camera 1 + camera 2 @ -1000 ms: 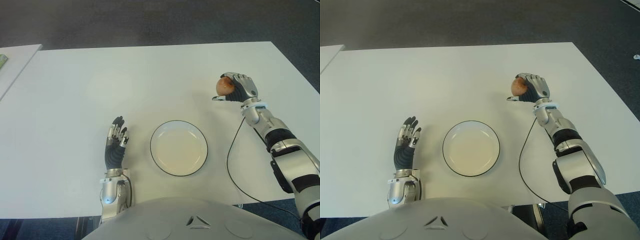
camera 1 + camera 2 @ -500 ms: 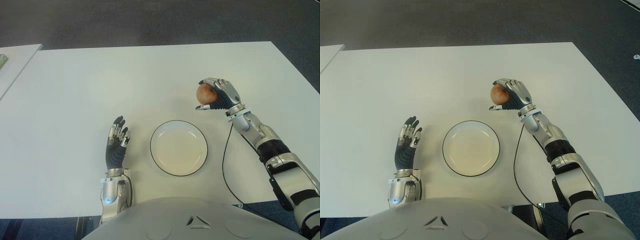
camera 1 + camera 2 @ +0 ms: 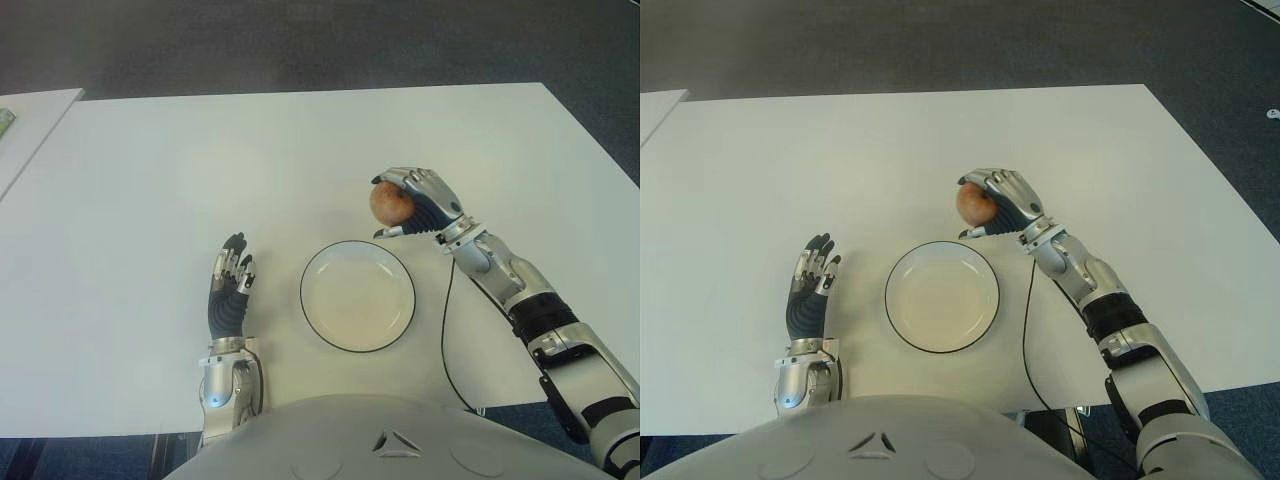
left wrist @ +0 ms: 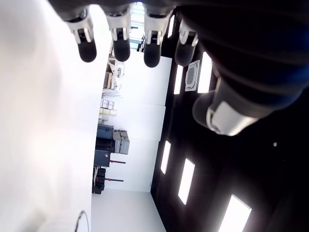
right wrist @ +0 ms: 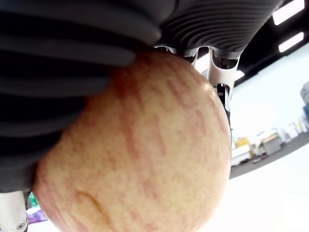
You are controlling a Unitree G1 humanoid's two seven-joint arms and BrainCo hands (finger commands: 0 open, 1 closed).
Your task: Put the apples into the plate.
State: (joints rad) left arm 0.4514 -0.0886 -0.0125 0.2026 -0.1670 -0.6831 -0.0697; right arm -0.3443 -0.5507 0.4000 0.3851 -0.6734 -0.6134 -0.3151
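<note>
Left eye view, starting nearest the robot: the left hand (image 3: pixel 231 290) shows beside the plate (image 3: pixel 357 296), on its left, palm facing the plate with the fingers (image 4: pixel 118 37) straight and spread, holding nothing (its own wrist view shows only fingertips against the room). The white plate with a dark rim sits on the white counter (image 3: pixel 150 180) just in front of the robot's body, and nothing lies in it yet. A thin black cable (image 3: pixel 446 330) runs down from the right wrist across the counter to the near edge, just right of the plate.

Farther out, the right hand (image 3: pixel 415 203) hangs above the counter just beyond the plate's far right rim, its fingers (image 5: pixel 72 53) curled over a red-yellow apple (image 3: pixel 390 204). The right wrist view shows the apple pressed into the ribbed fingers, so the hold looks firm. No other apple can be seen on the counter.

The likely trouble is timing. The apple appears to be over the rim or slightly outside it, not over the plate's centre; if the fingers let go here, the round fruit would probably strike the rim, tip the plate or roll off across the smooth counter. Releasing from height would also risk a bounce out of the shallow plate. The slack cable could drag against the plate's rim as the arm swings inward.
</note>
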